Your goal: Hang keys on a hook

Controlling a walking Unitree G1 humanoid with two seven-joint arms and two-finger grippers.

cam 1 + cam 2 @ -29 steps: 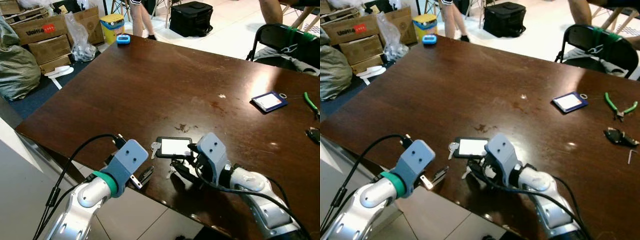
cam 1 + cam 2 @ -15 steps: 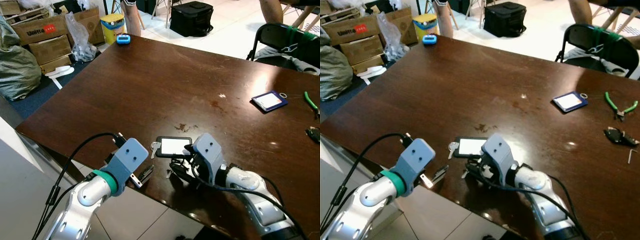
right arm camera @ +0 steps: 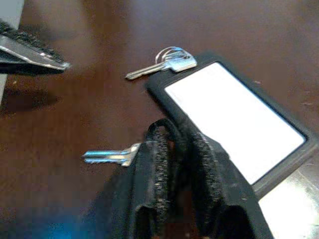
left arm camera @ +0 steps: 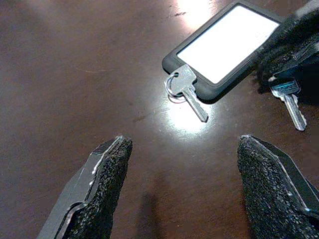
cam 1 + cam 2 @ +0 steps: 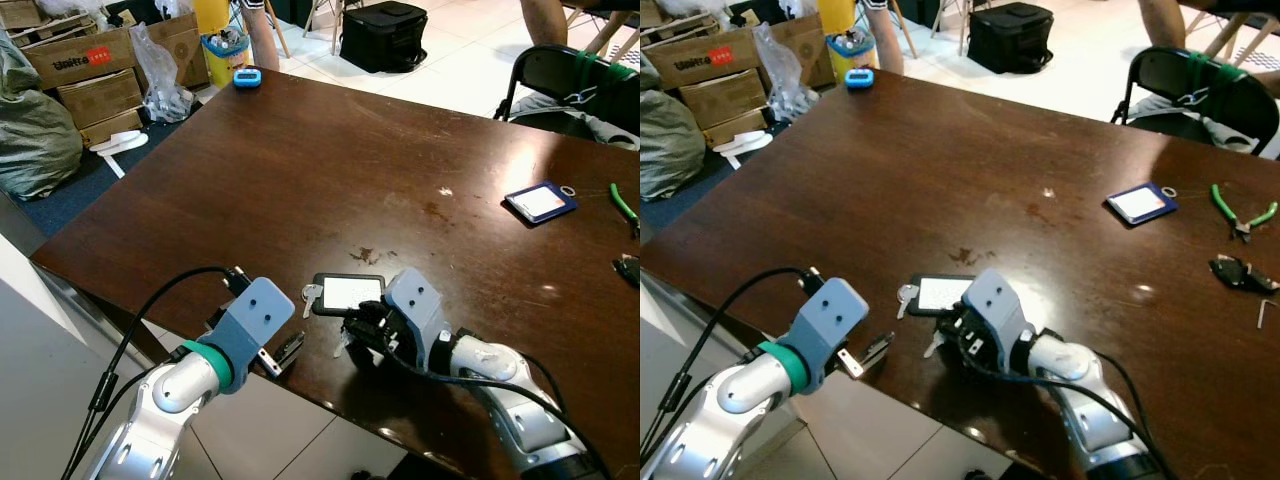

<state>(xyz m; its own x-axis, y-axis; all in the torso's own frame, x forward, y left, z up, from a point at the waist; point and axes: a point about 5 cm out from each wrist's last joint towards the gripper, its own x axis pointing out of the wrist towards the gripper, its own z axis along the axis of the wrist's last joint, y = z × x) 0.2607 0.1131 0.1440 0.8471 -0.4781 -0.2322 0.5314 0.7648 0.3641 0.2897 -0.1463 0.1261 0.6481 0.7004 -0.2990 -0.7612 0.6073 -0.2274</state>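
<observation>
Left wrist view: the left pincer [image 4: 182, 186] stands wide and empty, well above the worktop [image 5: 330, 160], with the keys [image 4: 187, 92] straight ahead of its fingertips, the tag [image 4: 224, 47] slanting away beyond them. The right pincer [image 3: 177, 149] is nearer, its fingers pressed narrow, tips touching the tag's near edge, a second key [image 3: 112, 156] just beside them.

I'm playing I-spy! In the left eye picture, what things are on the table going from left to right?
Blue gadget → left gripper → key tag → right gripper → blue card → green pliers.
</observation>
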